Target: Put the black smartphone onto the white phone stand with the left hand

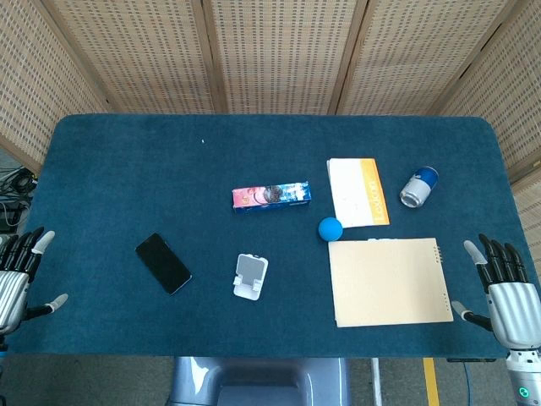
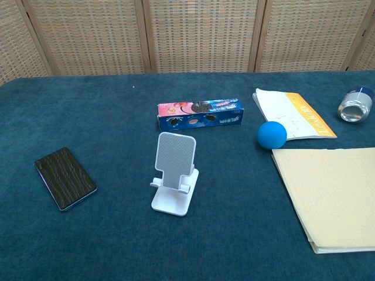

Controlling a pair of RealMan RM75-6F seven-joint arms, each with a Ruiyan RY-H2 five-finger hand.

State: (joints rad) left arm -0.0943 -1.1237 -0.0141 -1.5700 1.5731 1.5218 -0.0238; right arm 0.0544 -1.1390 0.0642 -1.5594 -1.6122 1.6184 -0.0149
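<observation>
Black smartphone (image 1: 163, 263) lies flat, long axis diagonal; left robot hand (image 1: 17, 275) open, empty.

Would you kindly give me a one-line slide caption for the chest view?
Black smartphone lying flat on the blue table, left of the empty white phone stand; neither hand in frame.

The head view looks steeply down from above the near edge of the surface (image 1: 101, 144), taking in its whole blue top, the wicker screens behind, and both robot hands at the lower corners: left (image 1: 17, 275), right (image 1: 507, 292). The chest view sits lower and closer, facing forward across the surface (image 2: 88, 246) toward the screens, and shows no robot hand. Both views share the middle ground: phone (image 1: 163, 263) (image 2: 64, 178), stand (image 1: 251, 277) (image 2: 174, 173), ball (image 1: 330, 228) (image 2: 272, 134)
</observation>
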